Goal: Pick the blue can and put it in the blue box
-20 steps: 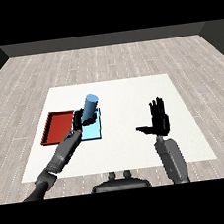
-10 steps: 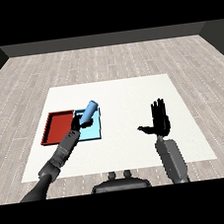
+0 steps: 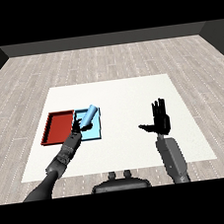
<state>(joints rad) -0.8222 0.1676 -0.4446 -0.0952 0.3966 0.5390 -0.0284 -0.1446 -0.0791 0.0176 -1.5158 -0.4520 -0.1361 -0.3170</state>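
The blue can [image 3: 89,115] leans steeply, its top toward the right, over the light blue tray [image 3: 93,132]. My left hand [image 3: 77,130] is at the can's lower end, with its fingers curled against it. The can's base is hidden behind that hand, so I cannot tell whether it touches the tray floor. My right hand [image 3: 161,122] is held up over the right part of the white table [image 3: 121,93], fingers straight and thumb out, holding nothing.
The red tray [image 3: 60,127] lies directly left of the blue tray, touching it. My left forearm [image 3: 60,160] crosses the table's near left part toward the trays.
The can has sunk lower over the blue tray and tipped further to the right, and my left hand has come down with it. The right hand has not moved.
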